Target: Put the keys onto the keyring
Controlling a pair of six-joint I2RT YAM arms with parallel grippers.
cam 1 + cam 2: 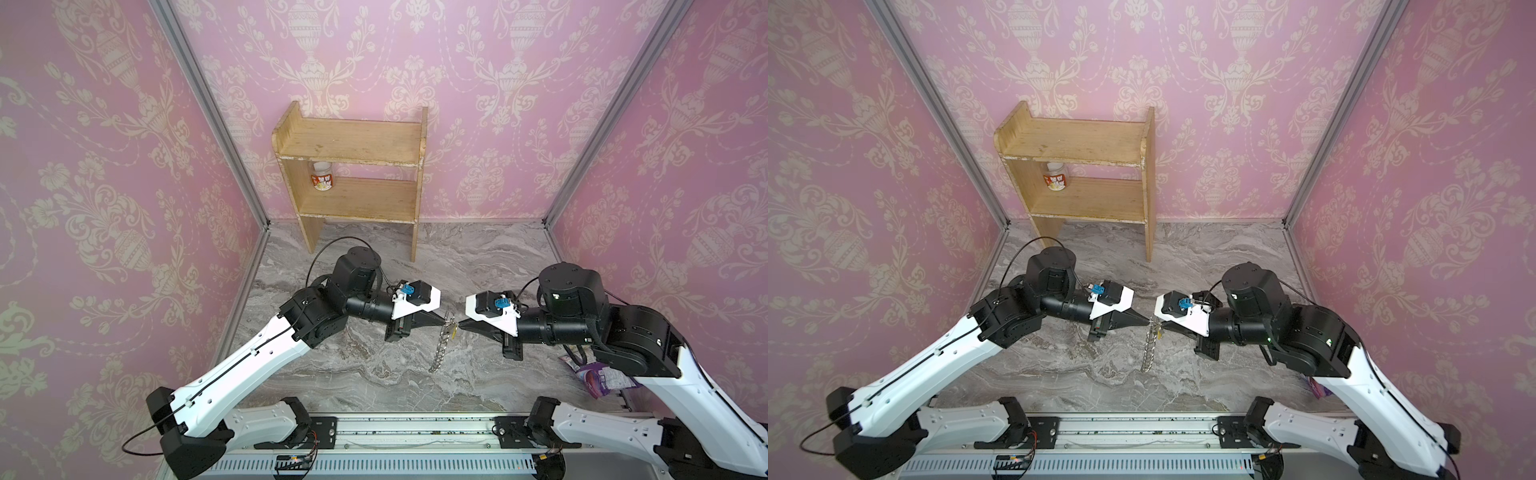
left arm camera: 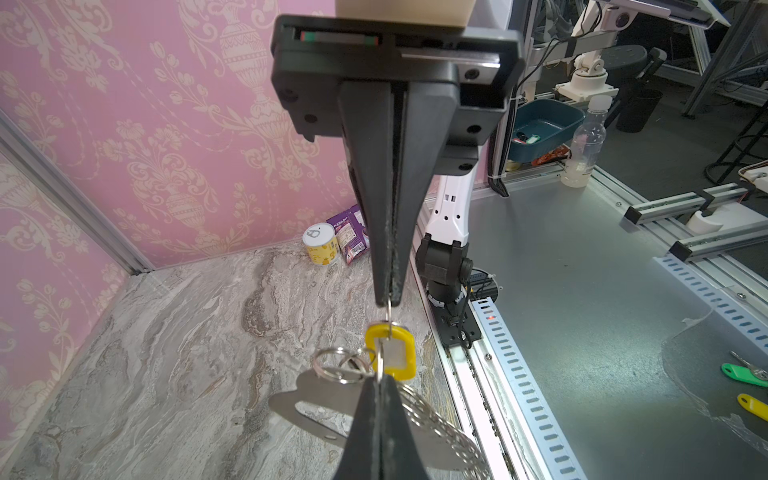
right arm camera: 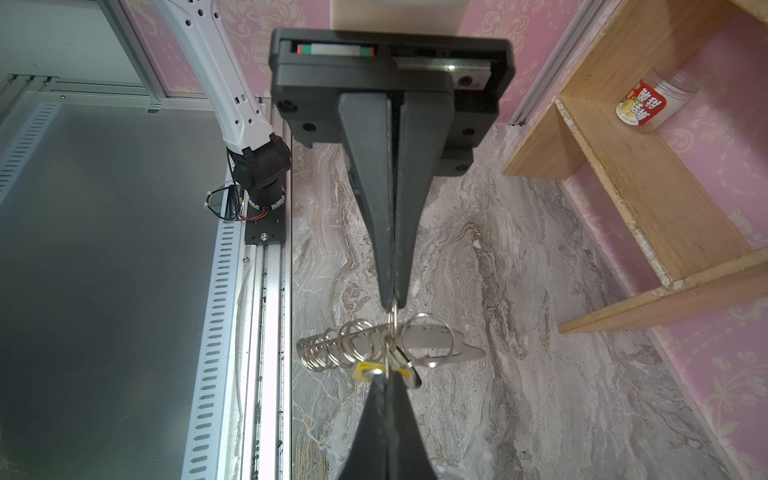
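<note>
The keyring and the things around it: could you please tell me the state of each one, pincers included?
left pincer: shut on a split ring of the keyring.
right pincer: shut on the small ring of the yellow key tag.
yellow key tag: hanging between the two pincer tips.
keyring: held by one ring; contact with the table unclear.
jar: upright on the shelf, lid on.
can: upright, unopened.
</note>
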